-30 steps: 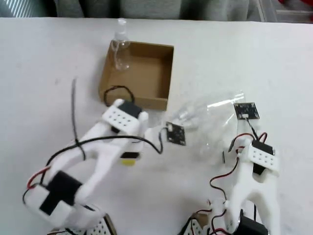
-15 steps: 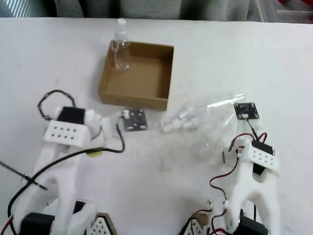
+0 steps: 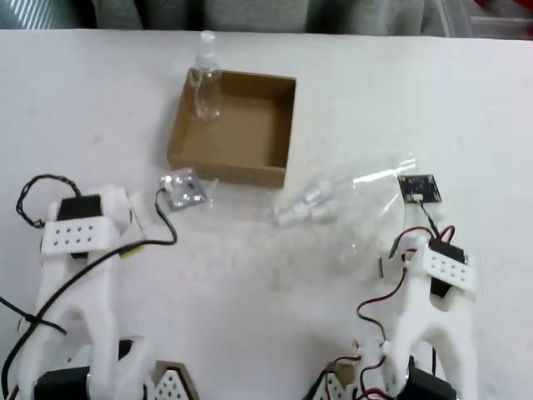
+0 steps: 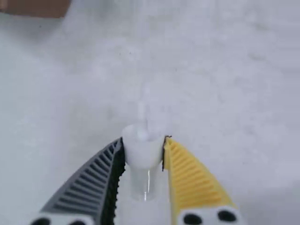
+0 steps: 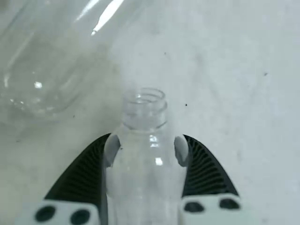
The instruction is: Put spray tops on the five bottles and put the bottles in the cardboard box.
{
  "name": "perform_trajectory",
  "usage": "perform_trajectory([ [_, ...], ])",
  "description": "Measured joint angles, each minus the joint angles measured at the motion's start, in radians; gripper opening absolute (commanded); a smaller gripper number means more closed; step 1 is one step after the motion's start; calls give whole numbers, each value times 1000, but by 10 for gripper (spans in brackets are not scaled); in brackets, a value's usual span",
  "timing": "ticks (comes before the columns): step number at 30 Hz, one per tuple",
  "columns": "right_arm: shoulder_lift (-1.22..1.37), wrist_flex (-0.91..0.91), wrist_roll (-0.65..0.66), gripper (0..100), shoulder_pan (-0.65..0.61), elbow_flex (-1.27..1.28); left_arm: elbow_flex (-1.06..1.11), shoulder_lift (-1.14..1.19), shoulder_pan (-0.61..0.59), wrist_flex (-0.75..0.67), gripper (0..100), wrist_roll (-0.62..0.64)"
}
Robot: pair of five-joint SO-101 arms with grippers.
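My left hand [image 4: 143, 139] is clamped on a spray top [image 4: 142, 157], near the near left corner of the cardboard box [image 3: 225, 165]; my right hand [image 5: 145, 143] grips an uncapped bottle [image 5: 144, 105], off to the box's near right; a capped bottle [image 3: 204, 71] stands at its far left corner; loose spray tops [image 3: 304, 204] lie on the bench [image 3: 416, 100] by its near right corner.

One brown, square, open cardboard box [image 3: 226, 170]. Clear plastic bottles: one capped bottle [image 3: 203, 79] upright in the box's corner, one open-necked bottle [image 5: 144, 180] clamped in the right gripper [image 5: 145, 145], and loose bottles [image 3: 366, 196] lying on the white table [image 3: 416, 100], too transparent to count. White plastic spray tops: one held spray top [image 4: 141, 152] in the left gripper [image 4: 143, 142], plus a loose cluster [image 3: 306, 204], seemingly three. Two white robot arms: the left arm [image 3: 79, 250] and the right arm [image 3: 433, 287].
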Motion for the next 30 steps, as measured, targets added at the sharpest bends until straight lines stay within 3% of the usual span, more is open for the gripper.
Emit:
perform_trajectory([
  [3, 0, 0, 0, 17, 0, 0, 43, 0, -14, -75, 74, 0],
  [12, 0, 0, 0, 17, 0, 0, 97, 0, -69, -199, 328, 0],
  [21, 0, 0, 0, 17, 0, 0, 97, -9, -110, -206, 298, 2],
  [27, 0, 0, 0, 17, 0, 0, -25, -9, -110, -38, 155, 189],
  [30, 0, 0, 0, 17, 0, 0, -112, -9, -110, 87, 131, 316],
])
